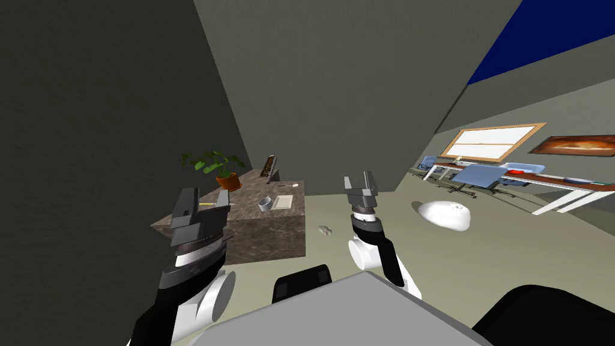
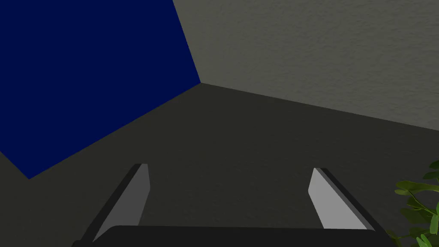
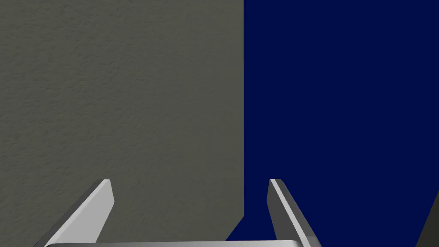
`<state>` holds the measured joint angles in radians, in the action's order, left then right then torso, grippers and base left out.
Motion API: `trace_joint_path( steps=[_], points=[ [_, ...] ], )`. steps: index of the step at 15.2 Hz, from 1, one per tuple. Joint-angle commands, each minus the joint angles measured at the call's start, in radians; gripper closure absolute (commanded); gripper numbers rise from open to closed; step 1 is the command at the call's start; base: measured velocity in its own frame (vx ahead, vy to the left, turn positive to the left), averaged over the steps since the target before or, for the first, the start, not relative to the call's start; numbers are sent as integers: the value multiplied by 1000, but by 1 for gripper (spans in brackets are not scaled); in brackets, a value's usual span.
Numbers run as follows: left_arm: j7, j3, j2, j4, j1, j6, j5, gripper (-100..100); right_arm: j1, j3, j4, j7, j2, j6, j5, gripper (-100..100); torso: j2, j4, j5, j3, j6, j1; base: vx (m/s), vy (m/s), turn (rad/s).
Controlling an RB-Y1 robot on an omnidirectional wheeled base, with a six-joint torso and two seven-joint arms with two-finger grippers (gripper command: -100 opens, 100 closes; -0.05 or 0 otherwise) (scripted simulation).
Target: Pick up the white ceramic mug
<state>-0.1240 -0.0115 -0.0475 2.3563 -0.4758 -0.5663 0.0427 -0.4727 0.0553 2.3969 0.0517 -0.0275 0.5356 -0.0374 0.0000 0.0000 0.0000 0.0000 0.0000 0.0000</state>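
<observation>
White and small, the mug (image 1: 265, 204) sits upright on the far marbled block (image 1: 264, 235), just left of a pale flat sheet (image 1: 283, 202); a potted plant (image 1: 222, 170) stands at its far left corner. I judge nothing done yet: approach and grasp remain. My left gripper (image 1: 205, 203) and right gripper (image 1: 359, 182) hang raised, both spread and empty. The head view gives me the mug; the left wrist view catches leaves (image 2: 418, 199) beside its fingers (image 2: 139, 195).
</observation>
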Motion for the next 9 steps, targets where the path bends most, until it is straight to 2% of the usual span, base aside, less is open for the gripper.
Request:
trace_joint_path(
  steps=[1,2,4,7,8,9],
  points=[
    [-3,3,-25,-22,24,36,0,-100,0,0,0,0,0,0,0,0,0,0,0,0,0,0,3,-8,40],
    [-3,3,-25,-22,24,36,0,-100,0,0,0,0,0,0,0,0,0,0,0,0,0,0,5,-14,47],
    [-8,7,-49,-55,59,82,0,-100,0,0,0,0,0,0,0,0,-1,0,0,0,0,-1,7,-23,51],
    [-10,10,-61,-77,82,123,0,-100,0,0,0,0,0,0,0,0,-1,0,0,-1,0,-2,9,-26,46],
    [-14,13,-73,-101,108,148,0,-100,0,0,0,0,0,0,0,0,-1,0,0,-1,0,-2,10,-22,57],
    [-14,13,-73,-101,108,162,0,-100,0,0,0,0,0,0,0,0,-1,0,0,-1,0,-1,9,-19,43]
  ],
)
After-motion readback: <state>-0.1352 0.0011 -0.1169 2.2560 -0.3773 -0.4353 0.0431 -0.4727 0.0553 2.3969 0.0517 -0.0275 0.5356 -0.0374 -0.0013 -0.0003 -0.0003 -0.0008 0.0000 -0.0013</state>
